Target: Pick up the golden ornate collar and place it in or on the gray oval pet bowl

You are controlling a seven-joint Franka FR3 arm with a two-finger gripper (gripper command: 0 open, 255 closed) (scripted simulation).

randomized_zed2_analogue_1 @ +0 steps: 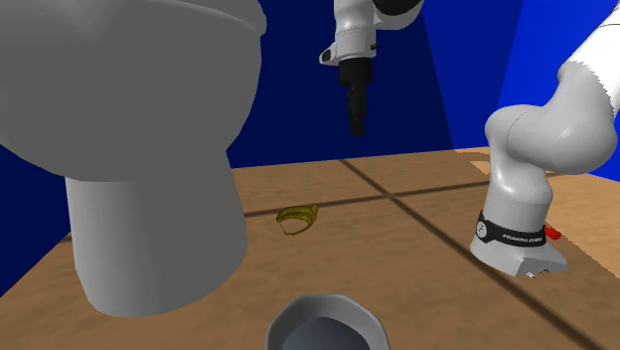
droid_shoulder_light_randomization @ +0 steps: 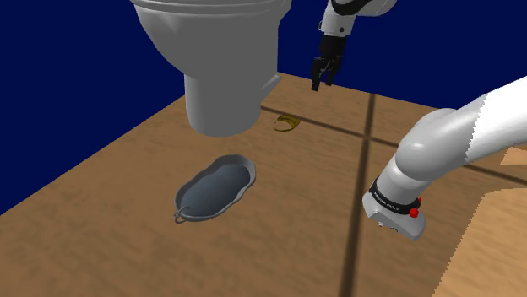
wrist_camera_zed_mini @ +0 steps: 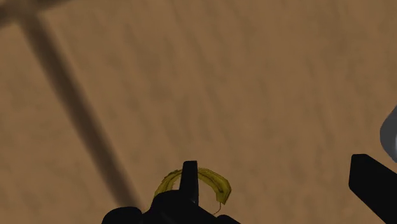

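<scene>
The golden ornate collar (droid_shoulder_light_randomization: 288,123) lies as a small curved band on the wooden floor, just past the toilet's base. The gray oval pet bowl (droid_shoulder_light_randomization: 215,189) sits nearer the camera, toward the shoulder view's left of the collar, with nothing in it. My black gripper (droid_shoulder_light_randomization: 322,83) hangs open well above the floor, a little beyond the collar. From the second exterior view the gripper (randomized_zed2_analogue_1: 358,127) points straight down above and behind the collar (randomized_zed2_analogue_1: 297,217), and the bowl (randomized_zed2_analogue_1: 300,316) shows at the bottom edge. In the wrist view the collar (wrist_camera_zed_mini: 213,179) lies far below, partly behind one fingertip (wrist_camera_zed_mini: 189,177).
A large white toilet (droid_shoulder_light_randomization: 211,59) overhangs the floor beside collar and bowl, close beside the gripper's path. Dark seams (droid_shoulder_light_randomization: 365,143) cross the wooden floor. The arm's own base stands at the shoulder view's right. Blue walls stand behind.
</scene>
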